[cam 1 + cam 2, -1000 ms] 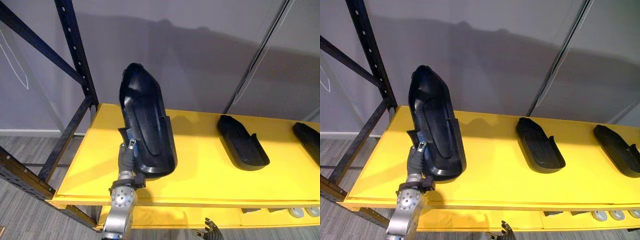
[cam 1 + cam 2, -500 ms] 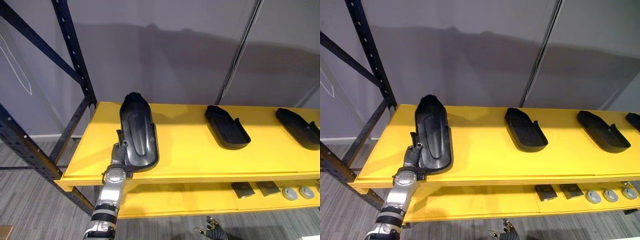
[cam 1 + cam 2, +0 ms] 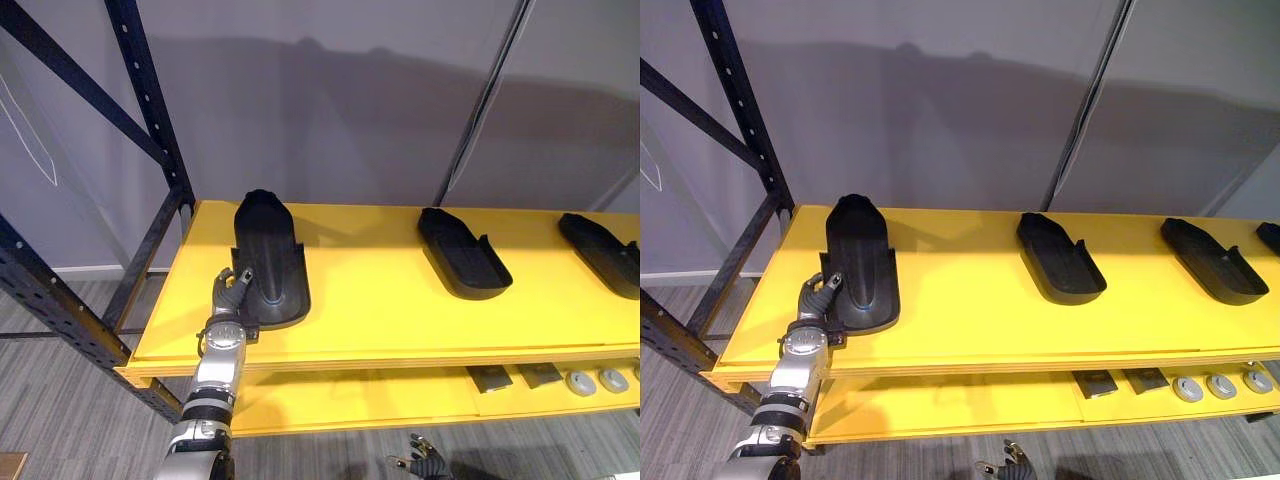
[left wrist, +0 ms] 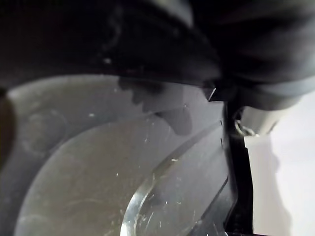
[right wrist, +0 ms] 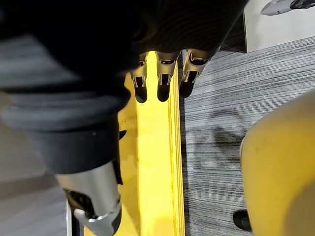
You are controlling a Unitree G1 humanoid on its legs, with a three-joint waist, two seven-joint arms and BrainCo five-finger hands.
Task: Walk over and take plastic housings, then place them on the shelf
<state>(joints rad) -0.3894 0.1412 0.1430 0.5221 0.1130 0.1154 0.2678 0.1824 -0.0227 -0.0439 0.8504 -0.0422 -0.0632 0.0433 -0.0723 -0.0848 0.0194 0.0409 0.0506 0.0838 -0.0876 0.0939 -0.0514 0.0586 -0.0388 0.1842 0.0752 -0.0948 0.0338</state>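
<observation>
A plain grey wall (image 3: pixel 330 100) stands at the back, and a grey striped plank floor (image 3: pixel 60 420) lies below. Low at the right, two dark flat square pieces (image 3: pixel 1095 384) lie side by side, with three round silver discs (image 3: pixel 1221 385) in a row just to their right.
</observation>
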